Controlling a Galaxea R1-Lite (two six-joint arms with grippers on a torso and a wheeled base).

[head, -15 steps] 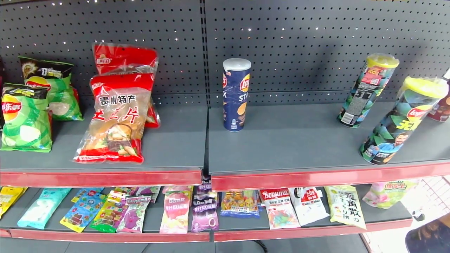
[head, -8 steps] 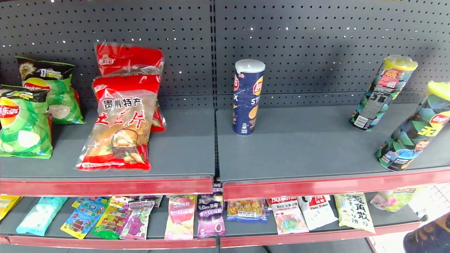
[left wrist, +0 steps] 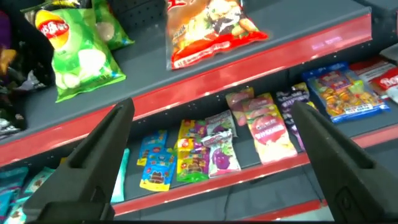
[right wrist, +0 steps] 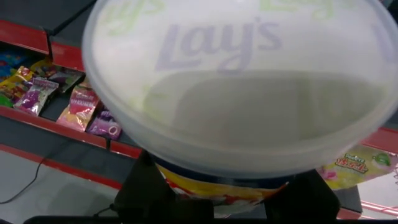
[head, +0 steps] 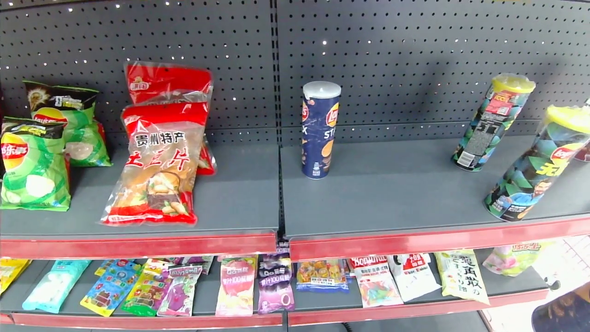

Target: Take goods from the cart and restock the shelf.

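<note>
The right gripper (right wrist: 227, 199) has its jaws clamped on a chip can (right wrist: 242, 87). The can is seen from its clear lid end, with a yellow and blue wall below the lid, and it is held out in front of the lower shelf (head: 392, 311). The left gripper (left wrist: 212, 106) has its jaws wide apart with nothing between them, and it faces the red front edge of the upper shelf (head: 368, 203). At that shelf's left end, green chip bags (head: 34, 168) lean one behind the other. Just beside them, red bags (head: 154, 170) with clear fronts and large red characters lie toward the front edge. A blue can (head: 319, 131) with a pale lid stands upright near the back, just right of the board seam. Well apart from it, a patterned can (head: 493, 122) with a yellow lid stands at the right end near the back, and a second patterned can (head: 534, 166) stands close to the front edge. Each can carries a round logo and more print. A row of bright candy pouches (head: 230, 286) lies along the lower shelf.
</note>
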